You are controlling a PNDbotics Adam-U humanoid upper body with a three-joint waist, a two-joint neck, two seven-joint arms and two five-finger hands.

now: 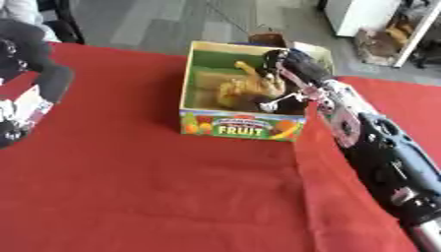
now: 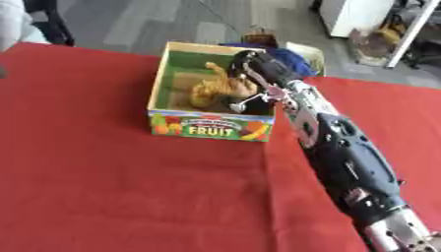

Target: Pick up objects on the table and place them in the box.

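Red-cloth counter (image 1: 129, 197), open cardboard box printed "FRUIT" (image 1: 241, 126) standing on it.
Right robot hand (image 2: 251, 66) is over the box's right side, reaching inside; finger state can't tell. Orange-yellow object (image 2: 215, 88) lies inside the box beside that hand. Left robot hand (image 1: 26, 110) well left of box, finger state can't tell.

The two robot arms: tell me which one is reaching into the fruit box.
The right arm. It stretches from the lower right up over the box, with its hand inside beside an orange thing. The left arm stays at the left edge, away from the box.
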